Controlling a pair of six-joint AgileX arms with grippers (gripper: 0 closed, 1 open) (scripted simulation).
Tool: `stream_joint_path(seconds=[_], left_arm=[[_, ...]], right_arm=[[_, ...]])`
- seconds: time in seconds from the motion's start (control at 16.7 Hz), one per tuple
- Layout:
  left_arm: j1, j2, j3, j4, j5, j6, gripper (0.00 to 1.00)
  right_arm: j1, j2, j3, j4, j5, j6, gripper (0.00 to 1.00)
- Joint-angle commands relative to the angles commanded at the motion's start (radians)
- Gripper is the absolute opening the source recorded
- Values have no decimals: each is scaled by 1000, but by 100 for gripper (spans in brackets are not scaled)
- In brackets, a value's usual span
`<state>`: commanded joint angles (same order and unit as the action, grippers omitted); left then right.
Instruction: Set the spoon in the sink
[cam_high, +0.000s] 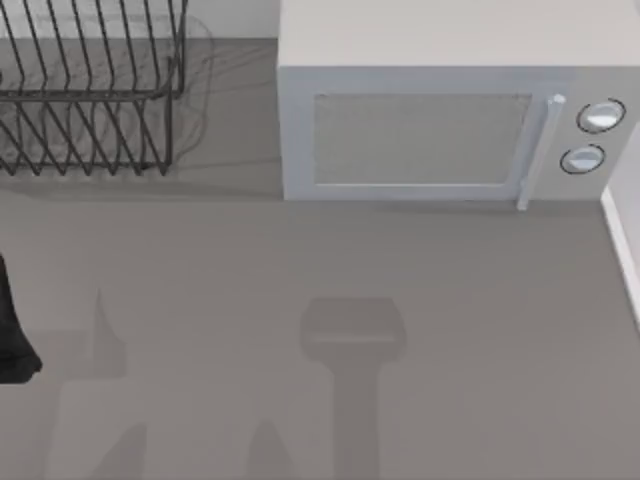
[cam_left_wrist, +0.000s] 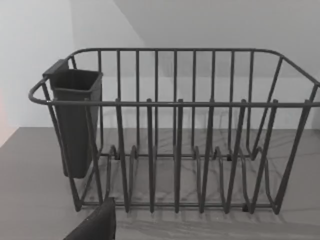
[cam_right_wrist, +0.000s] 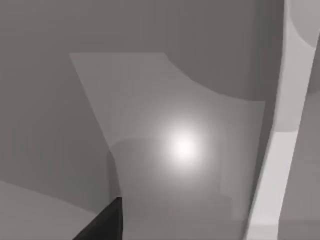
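Two arms: the left arm (cam_high: 14, 335) shows as a dark shape at the table's left edge, level with the middle of the counter; the right arm's place I can only judge from its wrist view.
Left gripper: a dark finger tip (cam_left_wrist: 97, 224) sits at the bottom of the left wrist view; whether the jaws are released or clenched, I cannot tell.
Right gripper: one dark finger tip (cam_right_wrist: 102, 222) shows in the right wrist view, over a pale surface with a bright glare spot; its state I cannot tell either.
Spoon: I cannot find it on the counter (cam_high: 330, 260), so which way it lies from either gripper, and how its long axis runs, is undecided.
Sink: no basin is plain; the pale raised edge (cam_right_wrist: 272, 165) in the right wrist view may be its rim, but that is a guess from a poor view.
Dish rack: a wire rack (cam_high: 85, 85) stands at the back left, with a dark cutlery cup (cam_left_wrist: 75, 120) hung on one end; the left wrist camera faces it.
Microwave: a white box (cam_high: 450, 120) at the back right, door closed.
Nearer arm: likely the left if the spoon sits in the cup, since that arm faces the rack.
Step in hand: nothing grasped as far as shown; finding the spoon comes first.
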<state>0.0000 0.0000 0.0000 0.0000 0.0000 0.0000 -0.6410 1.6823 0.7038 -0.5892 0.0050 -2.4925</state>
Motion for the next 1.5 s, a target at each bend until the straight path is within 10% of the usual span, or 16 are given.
stream_joint_path(seconds=[0.66, 1.5], left_arm=[[0, 0, 0, 0, 0, 0, 100], [0, 0, 0, 0, 0, 0, 100]], right_arm=[[0, 0, 0, 0, 0, 0, 2], [9, -117, 110, -187, 26, 13, 0]])
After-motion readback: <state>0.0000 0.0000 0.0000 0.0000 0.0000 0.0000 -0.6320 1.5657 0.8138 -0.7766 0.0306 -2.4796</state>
